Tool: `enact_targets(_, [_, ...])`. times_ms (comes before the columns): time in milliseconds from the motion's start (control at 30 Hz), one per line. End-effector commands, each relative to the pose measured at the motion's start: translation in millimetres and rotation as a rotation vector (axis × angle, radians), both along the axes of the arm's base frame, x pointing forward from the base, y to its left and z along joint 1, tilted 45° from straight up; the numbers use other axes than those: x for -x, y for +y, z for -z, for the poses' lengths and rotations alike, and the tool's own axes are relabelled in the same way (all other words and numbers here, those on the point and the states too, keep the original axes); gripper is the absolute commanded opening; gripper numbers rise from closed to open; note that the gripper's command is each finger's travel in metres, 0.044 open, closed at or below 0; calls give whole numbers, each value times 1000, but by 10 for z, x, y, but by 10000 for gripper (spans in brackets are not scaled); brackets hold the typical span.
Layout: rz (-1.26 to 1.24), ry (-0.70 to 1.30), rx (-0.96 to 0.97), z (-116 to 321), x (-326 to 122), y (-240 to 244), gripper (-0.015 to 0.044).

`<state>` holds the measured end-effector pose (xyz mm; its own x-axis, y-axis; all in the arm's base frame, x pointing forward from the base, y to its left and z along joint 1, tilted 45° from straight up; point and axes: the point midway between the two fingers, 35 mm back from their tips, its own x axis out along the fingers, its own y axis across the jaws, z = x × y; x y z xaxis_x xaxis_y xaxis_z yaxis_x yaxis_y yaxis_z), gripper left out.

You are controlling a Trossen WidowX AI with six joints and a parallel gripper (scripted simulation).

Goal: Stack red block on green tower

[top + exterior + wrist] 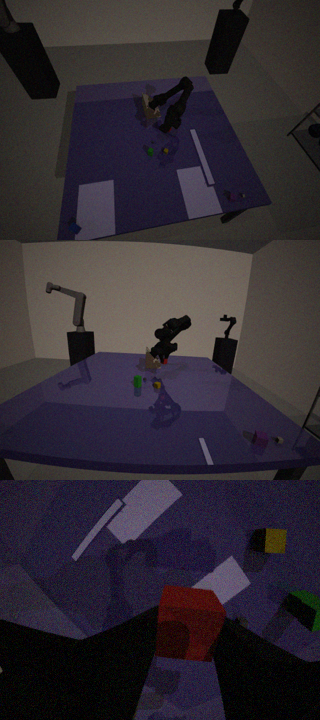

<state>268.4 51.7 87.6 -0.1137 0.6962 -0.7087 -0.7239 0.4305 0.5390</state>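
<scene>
Claw clamps the red block (held aloft).

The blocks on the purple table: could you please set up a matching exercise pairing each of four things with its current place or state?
Things:
1. red block
2. green tower
3. yellow block
4. magenta block

Places or states:
A. standing upright, untouched
B. near the table's front right corner
C. held in the gripper, off the table
D. resting just right of the tower in the exterior view

Pairs: 1-C, 2-A, 3-D, 4-B
</scene>
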Motion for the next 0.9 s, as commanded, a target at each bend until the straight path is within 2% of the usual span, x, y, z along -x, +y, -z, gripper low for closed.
enact_targets(0, [-6, -1, 4, -17, 0, -16, 0])
enact_targets(867, [-6, -7, 11, 449, -799, -521, 0])
